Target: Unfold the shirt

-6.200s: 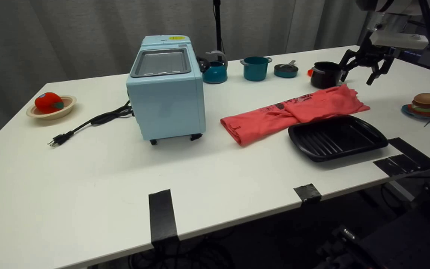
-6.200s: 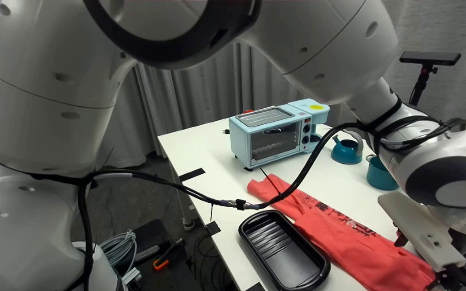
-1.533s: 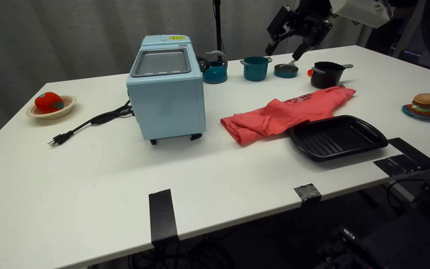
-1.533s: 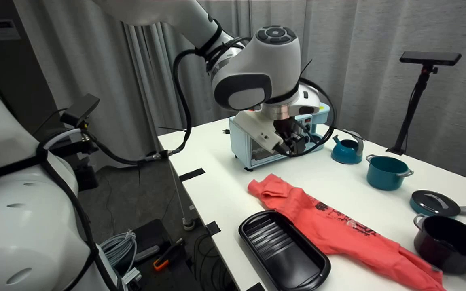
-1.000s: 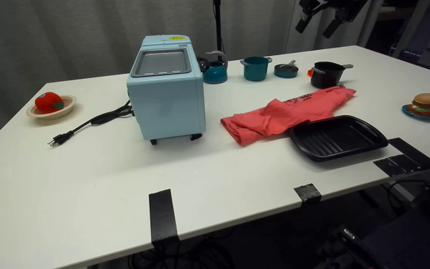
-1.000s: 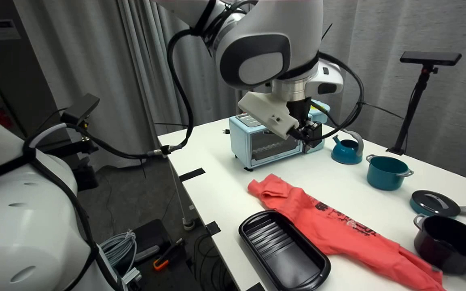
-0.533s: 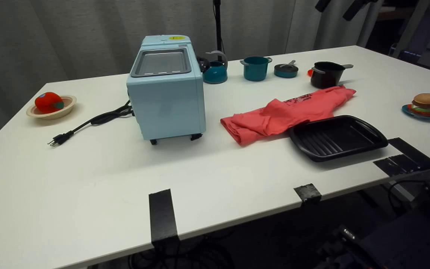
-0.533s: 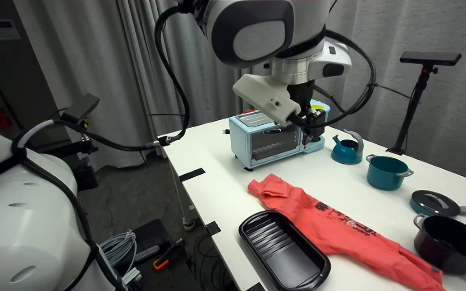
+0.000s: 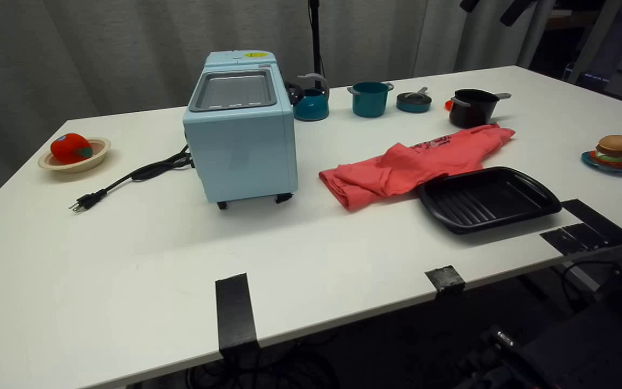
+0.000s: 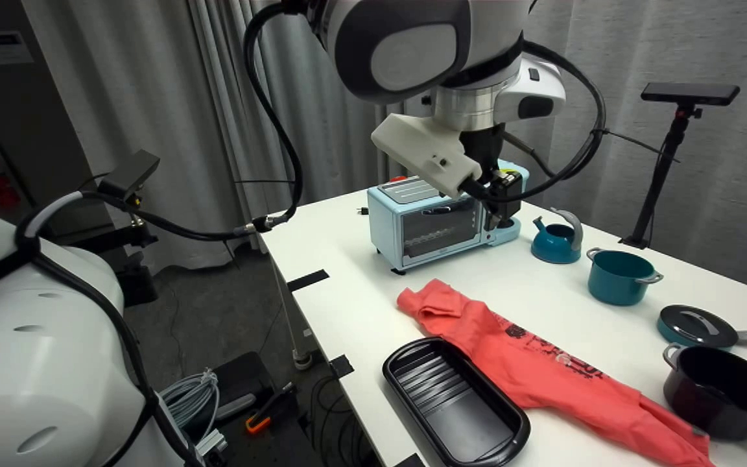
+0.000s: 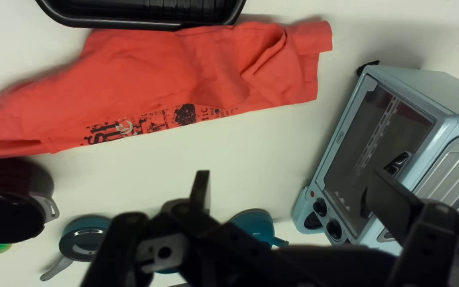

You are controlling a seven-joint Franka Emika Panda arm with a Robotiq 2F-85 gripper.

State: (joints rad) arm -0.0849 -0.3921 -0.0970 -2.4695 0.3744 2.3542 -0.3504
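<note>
Shirt (image 10: pixel 535 370) lay in lengthwise folds, touching the pan (image 10: pixel 454 402), which stood nearer the taped edge of the desk (image 10: pixel 347 305). Gripper (image 11: pixel 291 185) hung above, jaws apart, empty, likely high to clear the shirt. Unfolding judged incomplete: layers overlapped.

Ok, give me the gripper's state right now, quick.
Gripper: open and holding nothing; the shirt lies clear of it.
</note>
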